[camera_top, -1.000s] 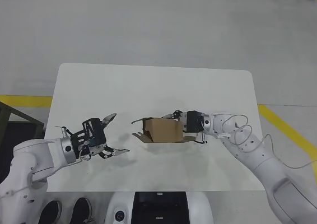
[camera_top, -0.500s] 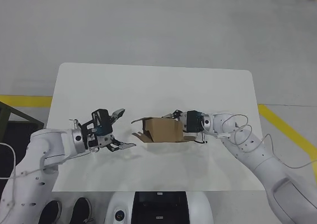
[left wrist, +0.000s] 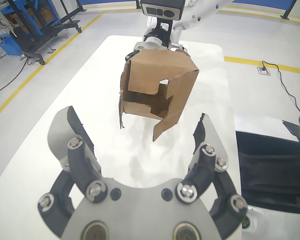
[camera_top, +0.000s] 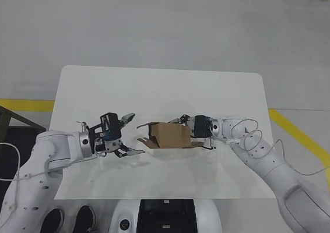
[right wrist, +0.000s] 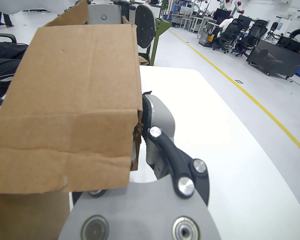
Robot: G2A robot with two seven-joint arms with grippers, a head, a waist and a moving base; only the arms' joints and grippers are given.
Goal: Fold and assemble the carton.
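**Carton gripped at one end, left end effector open beside the other**

The carton [camera_top: 168, 135] was held on its side in the air above the middle of the table [camera_top: 153, 87], brown and only partly folded; the right end effector [camera_top: 189, 133] was closed on its right end, with one finger [right wrist: 157, 118] pressed against the outside of a side wall and the other hidden behind the cardboard. In the left wrist view the carton's [left wrist: 160, 76] near end stood open; loose flaps with notched edges hung around the opening, one long flap drooping toward the table [left wrist: 95, 76]. The left end effector [camera_top: 137, 134] was near that open end, apart from the carton and touching nothing; its fingers [left wrist: 72, 131] were spread wide, one to each side of the opening, and held nothing.
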